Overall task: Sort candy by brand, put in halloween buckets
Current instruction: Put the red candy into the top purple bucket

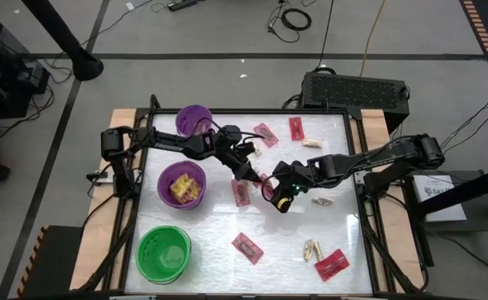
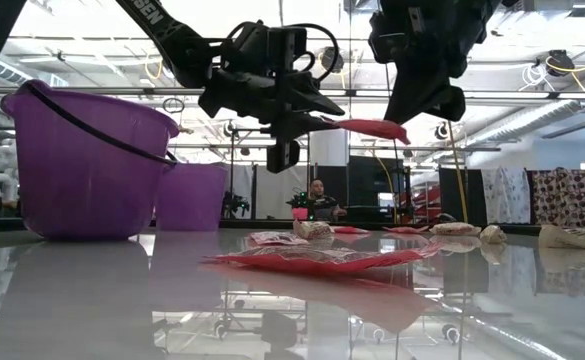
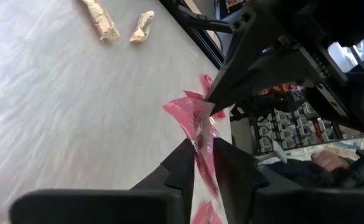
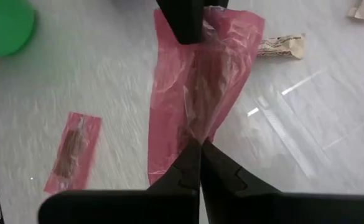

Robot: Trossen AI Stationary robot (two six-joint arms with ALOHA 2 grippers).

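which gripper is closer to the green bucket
Left. The left gripper is at the table's middle, up and to the right of the green bucket; the right gripper is just beyond it, farther off.

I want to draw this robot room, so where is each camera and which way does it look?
High view: above, looking straight down; both arms show, table.
Low view: at tabletop height, looking level across; both arms hang overhead.
Left wrist view: on the left arm, looking past the left gripper around the pink packet.
Right wrist view: on the right arm, looking past the right gripper pinching it.
Shared: all four show that pink packet between both grippers.
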